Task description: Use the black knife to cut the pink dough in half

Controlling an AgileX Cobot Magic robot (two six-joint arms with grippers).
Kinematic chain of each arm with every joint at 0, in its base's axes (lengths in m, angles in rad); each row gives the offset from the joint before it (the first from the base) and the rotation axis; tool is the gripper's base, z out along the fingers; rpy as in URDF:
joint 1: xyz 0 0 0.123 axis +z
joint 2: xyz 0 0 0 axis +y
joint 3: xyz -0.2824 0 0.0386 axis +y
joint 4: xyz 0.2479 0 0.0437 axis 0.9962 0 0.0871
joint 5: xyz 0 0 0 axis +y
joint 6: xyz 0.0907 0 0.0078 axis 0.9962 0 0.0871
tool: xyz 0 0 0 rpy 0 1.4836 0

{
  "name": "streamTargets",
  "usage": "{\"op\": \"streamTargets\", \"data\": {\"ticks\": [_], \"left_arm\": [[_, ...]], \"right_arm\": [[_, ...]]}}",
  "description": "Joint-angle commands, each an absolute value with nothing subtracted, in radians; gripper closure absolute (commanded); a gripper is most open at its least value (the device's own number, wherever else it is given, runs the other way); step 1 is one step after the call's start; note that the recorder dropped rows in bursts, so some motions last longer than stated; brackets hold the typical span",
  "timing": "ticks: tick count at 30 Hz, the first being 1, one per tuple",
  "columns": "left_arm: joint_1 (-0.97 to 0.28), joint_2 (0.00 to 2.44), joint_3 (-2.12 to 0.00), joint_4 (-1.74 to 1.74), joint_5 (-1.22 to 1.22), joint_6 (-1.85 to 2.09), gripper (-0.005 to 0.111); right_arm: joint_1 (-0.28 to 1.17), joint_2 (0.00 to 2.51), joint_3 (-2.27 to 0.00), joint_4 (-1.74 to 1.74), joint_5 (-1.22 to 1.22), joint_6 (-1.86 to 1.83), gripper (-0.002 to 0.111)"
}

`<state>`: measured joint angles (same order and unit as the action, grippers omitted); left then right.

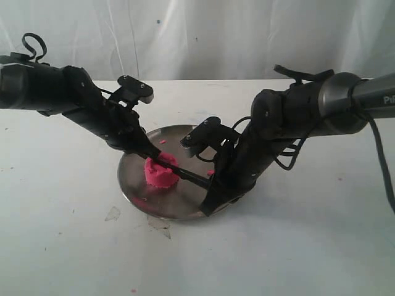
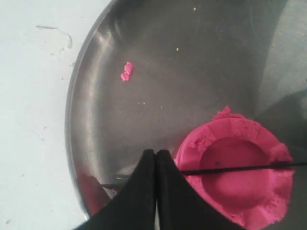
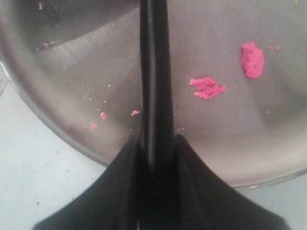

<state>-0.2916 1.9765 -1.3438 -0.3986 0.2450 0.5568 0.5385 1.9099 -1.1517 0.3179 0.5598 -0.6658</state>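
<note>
Right gripper (image 3: 154, 143) is clenched on the handle of the black knife (image 3: 153, 72). The knife's long axis runs straight out from the gripper to the pink dough (image 2: 240, 177), and its thin edge lies across the middle of the dough's dimpled top. Left gripper (image 2: 156, 153) is pressed closed just beside the dough, at the blade's far end; whether it pinches the tip I cannot tell. Judged next: straight downward press.

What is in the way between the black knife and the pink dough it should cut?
Nothing visible. The knife already lies across the top of the dough, its handle clamped in the right jaws. The left jaws, shut, sit beside the dough over the plate, clear of its top.
</note>
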Motion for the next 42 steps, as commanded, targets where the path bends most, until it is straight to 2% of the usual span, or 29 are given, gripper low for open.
{"op": "streamTargets", "data": {"ticks": [1,28,42], "left_arm": [[-0.292,1.983,-1.338,-0.403,0.224,0.557,0.107],[-0.292,2.059,-1.338,-0.403,0.239,0.557,0.107],[-0.292,1.913,-1.338,-0.403,0.301,0.557,0.107]], "right_arm": [[0.540,1.911,-1.156,0.321,0.551,-0.677,0.108],[0.540,1.927,-1.156,0.321,0.535,-0.677,0.108],[0.540,1.927,-1.156,0.321,0.533,-0.677,0.108]]}}
